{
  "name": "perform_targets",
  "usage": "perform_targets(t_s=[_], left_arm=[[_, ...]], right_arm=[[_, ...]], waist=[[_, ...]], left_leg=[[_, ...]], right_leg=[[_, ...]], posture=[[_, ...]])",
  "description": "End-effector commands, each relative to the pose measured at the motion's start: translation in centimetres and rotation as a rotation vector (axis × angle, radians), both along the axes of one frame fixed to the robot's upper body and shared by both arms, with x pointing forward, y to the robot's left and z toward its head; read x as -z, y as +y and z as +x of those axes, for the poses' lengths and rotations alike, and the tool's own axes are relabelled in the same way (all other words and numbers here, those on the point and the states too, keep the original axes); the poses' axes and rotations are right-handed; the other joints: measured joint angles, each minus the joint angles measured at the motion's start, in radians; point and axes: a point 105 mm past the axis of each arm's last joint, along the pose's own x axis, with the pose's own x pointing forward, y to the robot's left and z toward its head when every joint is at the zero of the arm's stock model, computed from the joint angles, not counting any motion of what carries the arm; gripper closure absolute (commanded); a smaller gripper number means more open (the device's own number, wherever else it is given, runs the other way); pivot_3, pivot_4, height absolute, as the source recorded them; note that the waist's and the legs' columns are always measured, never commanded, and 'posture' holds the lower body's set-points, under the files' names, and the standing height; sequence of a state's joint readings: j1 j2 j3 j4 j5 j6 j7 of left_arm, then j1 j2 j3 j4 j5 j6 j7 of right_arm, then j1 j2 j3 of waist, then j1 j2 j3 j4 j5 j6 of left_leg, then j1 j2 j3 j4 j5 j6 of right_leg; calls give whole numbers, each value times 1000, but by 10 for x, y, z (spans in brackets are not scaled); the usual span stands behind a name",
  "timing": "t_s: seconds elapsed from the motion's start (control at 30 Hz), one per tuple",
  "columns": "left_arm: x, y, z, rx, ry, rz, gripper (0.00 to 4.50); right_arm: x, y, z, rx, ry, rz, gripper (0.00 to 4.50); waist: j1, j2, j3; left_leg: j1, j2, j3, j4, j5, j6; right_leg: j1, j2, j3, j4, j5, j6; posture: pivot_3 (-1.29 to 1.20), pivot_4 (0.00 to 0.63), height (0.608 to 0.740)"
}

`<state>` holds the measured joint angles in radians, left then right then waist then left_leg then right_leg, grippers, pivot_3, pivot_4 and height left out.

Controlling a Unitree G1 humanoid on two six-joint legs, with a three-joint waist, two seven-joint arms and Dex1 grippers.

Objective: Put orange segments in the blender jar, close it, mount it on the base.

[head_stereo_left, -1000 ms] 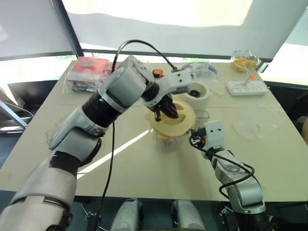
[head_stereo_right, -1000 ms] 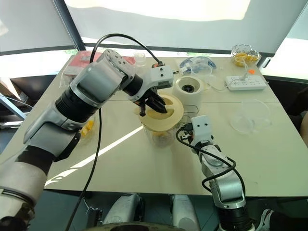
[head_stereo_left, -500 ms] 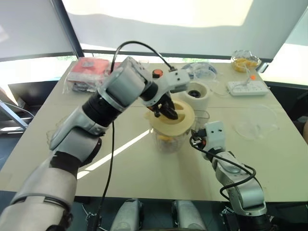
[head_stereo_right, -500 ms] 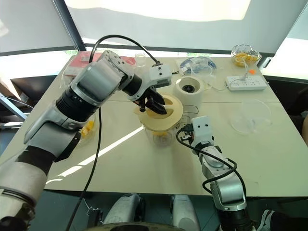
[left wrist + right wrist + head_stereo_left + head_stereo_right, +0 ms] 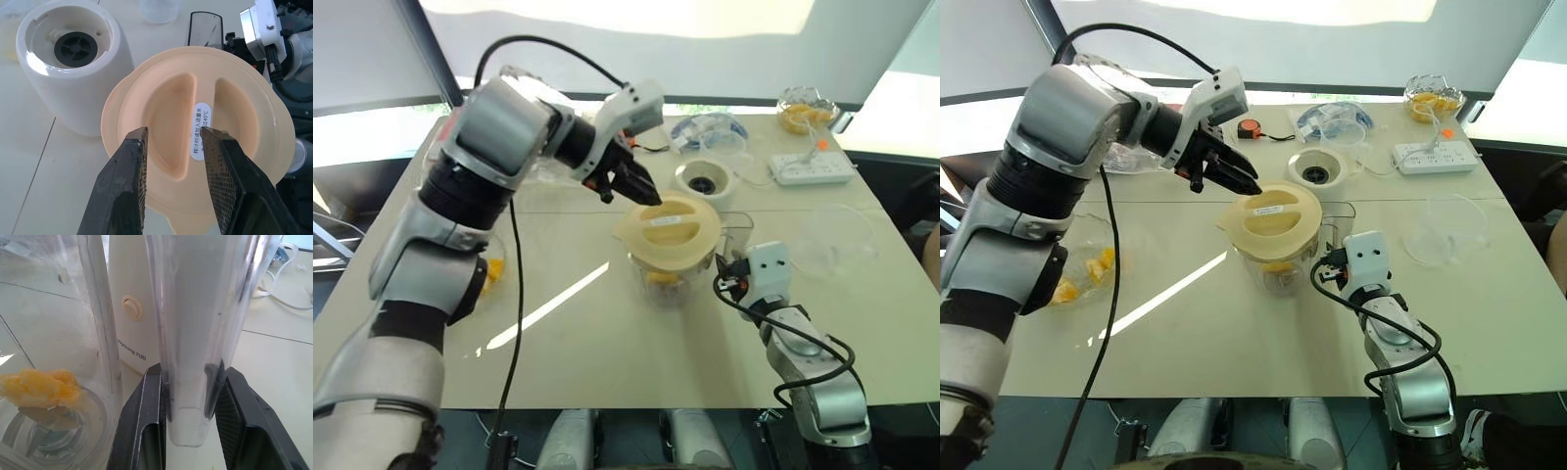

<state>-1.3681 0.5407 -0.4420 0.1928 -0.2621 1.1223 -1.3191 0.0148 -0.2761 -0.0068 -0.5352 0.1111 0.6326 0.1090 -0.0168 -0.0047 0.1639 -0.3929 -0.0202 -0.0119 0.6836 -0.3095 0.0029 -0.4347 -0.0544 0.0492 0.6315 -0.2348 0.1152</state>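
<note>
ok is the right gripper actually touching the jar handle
Touching. The right wrist view shows the right gripper with its two black fingers pressed against both sides of the clear jar handle, with no gap.

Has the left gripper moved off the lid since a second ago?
Yes. The left gripper was on the lid's ridge; now it is open and raised just above the lid.

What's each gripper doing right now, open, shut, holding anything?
Left gripper: open, empty, just above the lid.
Right gripper: shut on the jar handle.
</note>
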Motion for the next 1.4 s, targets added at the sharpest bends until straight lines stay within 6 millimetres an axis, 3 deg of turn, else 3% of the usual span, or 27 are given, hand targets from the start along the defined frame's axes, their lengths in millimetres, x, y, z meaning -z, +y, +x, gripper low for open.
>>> perform_targets(t_s=[0.03,0.13,0.23,0.37,0.4,0.57,0.7,0.83,0.97,1.1,1.17,1.4], left_arm=[[-32,3,-5,36,-80,-126,2793],[-67,17,5,-17,-220,-393,2793],[-61,43,19,-126,-367,-444,2793],[-27,71,16,-221,-379,-452,2793],[-11,76,12,-240,-388,-431,2793],[40,85,-9,-304,-374,-442,2793],[61,82,-23,-320,-346,-455,2793],[68,79,-33,-308,-309,-479,2793],[67,77,-35,-309,-315,-509,2793],[65,73,-33,-320,-333,-526,2793],[64,71,-33,-323,-345,-534,2793],[64,66,-30,-348,-372,-546,2793]], right_arm=[[-17,-2,-2,-4,-76,-3,3717],[-20,-3,-5,15,-85,30,3717],[-25,-10,-8,34,-105,59,3717],[-44,-11,-14,6,-172,152,3717],[-53,-11,-16,-9,-197,182,3717],[-88,-11,-21,-72,-273,247,3717],[-126,-15,-33,-161,-320,242,3717],[-163,-28,-39,-210,-337,188,3717],[-207,-56,-22,-111,-345,105,3717],[-228,-66,-2,-39,-341,107,3717],[-232,-64,16,-38,-331,150,3717],[-218,-58,76,-37,-295,159,3717]], waist=[[0,0,0],[1,0,0],[-2,2,-1],[-1,1,0],[-2,1,0],[4,0,1],[8,0,1],[5,0,1],[-1,-1,2],[1,-1,2],[-3,-1,2],[0,-1,2]], left_leg=[[0,0,0,0,0,0],[1,0,0,0,0,0],[2,0,1,0,0,0],[2,0,1,0,1,-2],[2,0,1,0,2,-3],[2,-1,2,0,2,-3],[2,-2,0,1,2,-3],[3,-2,-1,1,2,-3],[4,-2,0,1,2,-3],[6,-1,1,1,2,-3],[5,-1,2,1,2,-3],[4,-1,3,0,2,-2]], right_leg=[[0,0,0,0,0,0],[0,0,0,0,0,0],[0,-1,0,1,0,0],[0,-2,1,2,1,0],[0,-2,1,2,1,-1],[0,-5,0,2,1,-1],[2,-7,-2,2,2,-2],[3,-8,-3,1,2,-2],[4,-8,-3,1,2,-3],[6,-5,-3,0,1,-6],[6,-5,-2,0,2,-4],[4,-5,-1,-2,3,-2]], posture=[[0,150,740],[0,150,740],[0,150,740],[0,150,740],[0,150,740],[0,150,740],[0,150,740],[0,150,740],[0,150,740],[0,150,740],[0,150,740],[0,150,740]])
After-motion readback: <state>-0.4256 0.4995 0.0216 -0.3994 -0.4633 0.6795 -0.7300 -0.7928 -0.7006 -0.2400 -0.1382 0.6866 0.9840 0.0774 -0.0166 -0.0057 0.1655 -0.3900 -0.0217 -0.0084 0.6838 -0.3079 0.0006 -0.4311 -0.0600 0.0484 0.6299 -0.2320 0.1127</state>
